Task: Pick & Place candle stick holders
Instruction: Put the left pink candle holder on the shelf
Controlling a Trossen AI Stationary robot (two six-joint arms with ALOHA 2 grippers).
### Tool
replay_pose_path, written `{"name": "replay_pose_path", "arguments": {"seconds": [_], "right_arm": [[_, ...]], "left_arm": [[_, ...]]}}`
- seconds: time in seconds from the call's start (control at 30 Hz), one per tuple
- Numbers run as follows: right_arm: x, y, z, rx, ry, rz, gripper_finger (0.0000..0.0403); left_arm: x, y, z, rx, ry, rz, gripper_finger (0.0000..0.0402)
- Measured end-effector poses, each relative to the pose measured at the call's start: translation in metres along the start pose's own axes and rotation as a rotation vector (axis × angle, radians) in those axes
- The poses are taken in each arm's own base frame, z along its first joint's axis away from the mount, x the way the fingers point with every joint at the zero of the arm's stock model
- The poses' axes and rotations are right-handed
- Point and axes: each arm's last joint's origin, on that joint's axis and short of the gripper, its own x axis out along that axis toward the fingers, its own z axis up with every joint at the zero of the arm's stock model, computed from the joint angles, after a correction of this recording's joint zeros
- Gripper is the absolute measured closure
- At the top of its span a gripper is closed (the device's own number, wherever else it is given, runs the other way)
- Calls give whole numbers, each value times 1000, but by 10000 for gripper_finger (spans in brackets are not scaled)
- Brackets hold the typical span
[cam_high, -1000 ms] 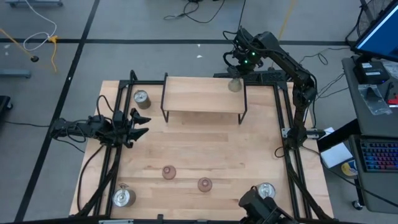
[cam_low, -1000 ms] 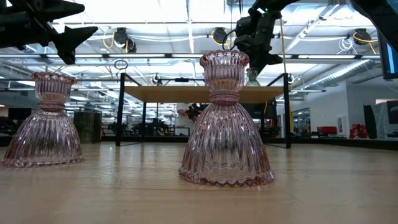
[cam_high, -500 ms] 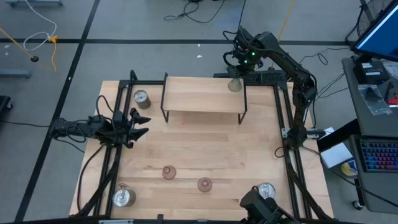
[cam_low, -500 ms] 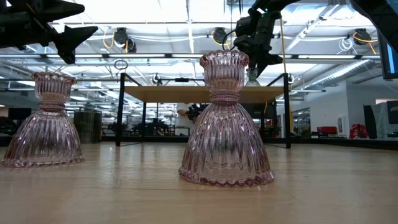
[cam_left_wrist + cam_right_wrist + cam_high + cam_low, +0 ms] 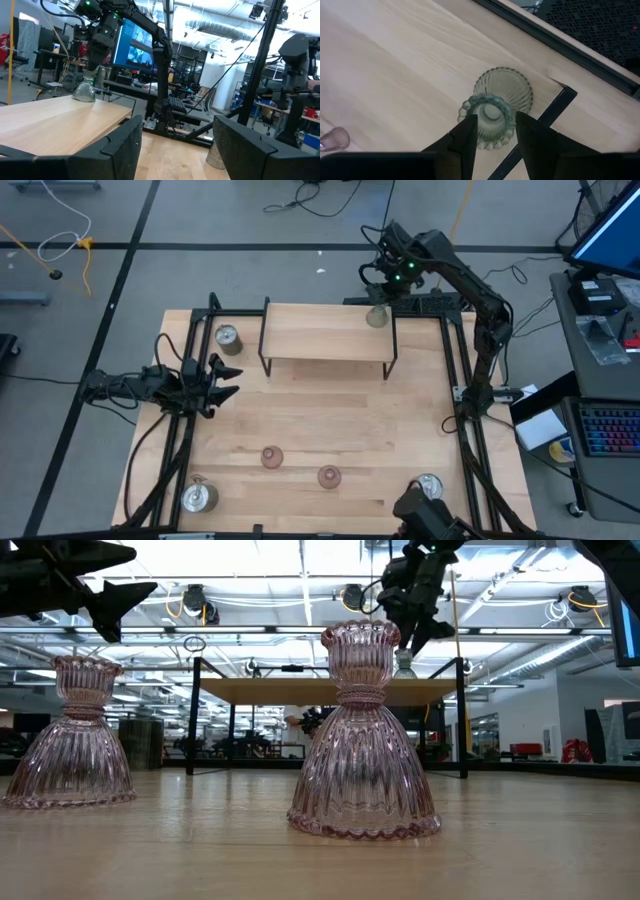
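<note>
While the greenish glassy holder [image 5: 377, 317] stands upright, neck up, at the right end of the raised shelf [image 5: 325, 332] near its corner, the right tool [image 5: 492, 131] hovers above it, fingers parted and clear of the neck. The left tool [image 5: 226, 377] waits open at the surface's left edge.

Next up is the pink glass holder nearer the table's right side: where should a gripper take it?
Grip the pink holder at its narrow neck under the beaded cup, coming straight down from above. It stands upright on the table, and the flared ribbed base looks too wide.
</note>
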Motion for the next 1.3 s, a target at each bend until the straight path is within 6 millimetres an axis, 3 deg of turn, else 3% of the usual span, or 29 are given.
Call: {"name": "replay_pose_path", "arguments": {"seconds": [0.23, 0.47, 0.87, 1.3], "right_arm": [[-17, 2, -7, 10, -47, 14, 281], [-53, 8, -27, -1, -125, 115, 282], [-124, 17, -93, -68, -249, 170, 282], [-173, 27, -160, -257, -374, 251, 294]], "left_arm": [[0, 0, 0, 0, 0, 0, 158], [0, 0, 0, 0, 0, 0, 158], [0, 0, 0, -20, -1, 0, 158], [0, 0, 0, -158, -2, -1, 158]]}}
